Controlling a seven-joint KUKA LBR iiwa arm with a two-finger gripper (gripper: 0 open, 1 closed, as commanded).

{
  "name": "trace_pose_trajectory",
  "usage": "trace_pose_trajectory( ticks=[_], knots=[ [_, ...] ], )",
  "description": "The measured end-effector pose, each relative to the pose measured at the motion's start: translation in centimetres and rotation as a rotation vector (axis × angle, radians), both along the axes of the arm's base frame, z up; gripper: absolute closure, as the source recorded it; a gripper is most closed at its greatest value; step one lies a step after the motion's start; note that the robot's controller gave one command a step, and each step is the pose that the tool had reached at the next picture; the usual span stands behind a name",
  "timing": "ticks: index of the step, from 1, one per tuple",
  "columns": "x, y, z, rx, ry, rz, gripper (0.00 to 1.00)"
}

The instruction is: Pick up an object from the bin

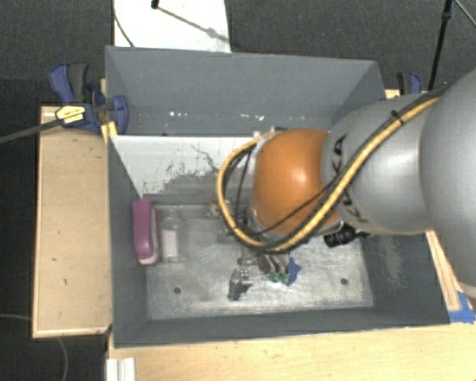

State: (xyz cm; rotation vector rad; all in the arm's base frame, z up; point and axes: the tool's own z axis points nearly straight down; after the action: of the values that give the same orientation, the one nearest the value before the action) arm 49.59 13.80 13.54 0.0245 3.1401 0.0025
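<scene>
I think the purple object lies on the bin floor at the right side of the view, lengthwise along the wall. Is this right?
Not quite. The camera view shows the purple object on the bin floor at the left side of the view, lengthwise along the wall.

You are looking into a robotics lab or test cell, not a home or a shop. A heavy silver industrial arm (416,173), with an orange cover (289,177) on its wrist and a yellow cable (357,161) looped along it, comes in from 3 o'clock over a grey metal bin (246,94) whose bottom is scuffed and scratched. Around it you see a dark floor (32,22). A black cable (20,132) trails in from 9 o'clock, and a thin stand pole (444,30) shows at 1 o'clock.
</scene>
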Motion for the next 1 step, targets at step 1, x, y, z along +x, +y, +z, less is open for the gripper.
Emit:
trace_pose_trajectory(
  ticks=[1],
  knots=[
    [1.19,-7.76,-3.43,-0.004,0.003,0.105,0.0]
  ],
)
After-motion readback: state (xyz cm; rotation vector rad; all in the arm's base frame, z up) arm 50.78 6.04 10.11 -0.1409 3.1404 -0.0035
